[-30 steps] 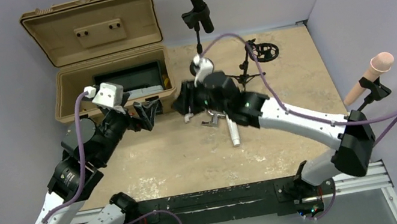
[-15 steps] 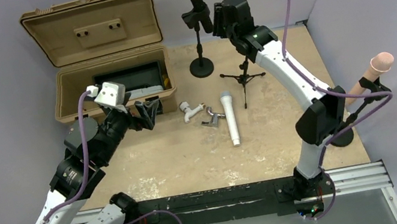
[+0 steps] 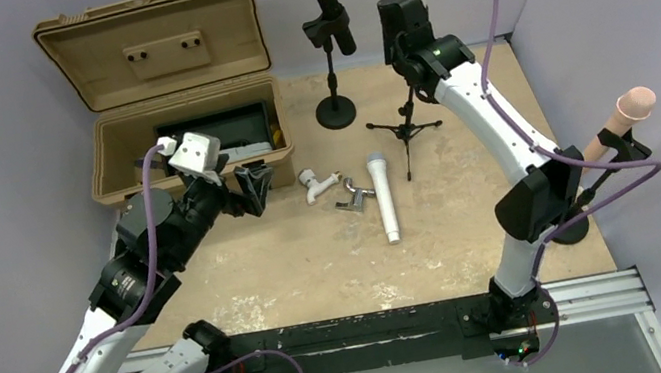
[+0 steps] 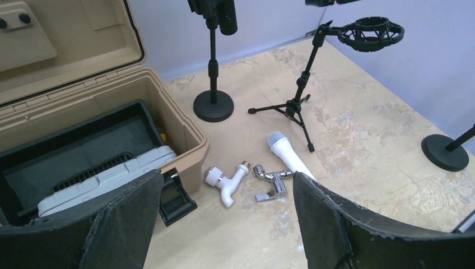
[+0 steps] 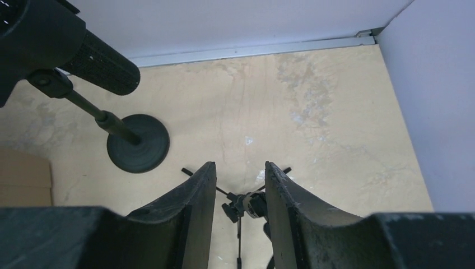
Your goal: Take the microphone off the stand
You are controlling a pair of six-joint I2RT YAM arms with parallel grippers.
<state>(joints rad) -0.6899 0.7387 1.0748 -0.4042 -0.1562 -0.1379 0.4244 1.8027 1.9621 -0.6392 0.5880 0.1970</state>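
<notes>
hovering right end effector (image 5: 240, 174) parted above tripod (image 5: 244, 205), microphone (image 3: 329, 6) clipped in stand (image 3: 336, 110)

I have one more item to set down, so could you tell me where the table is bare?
The widest bare stretch of table is the near strip, between the white microphone and the near edge. The back right corner behind the tripod stand is bare too. The middle is crowded: white tap, chrome fitting and white microphone lie close together.

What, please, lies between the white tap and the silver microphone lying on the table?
A chrome tap lies there, clearest in the left wrist view.
</notes>
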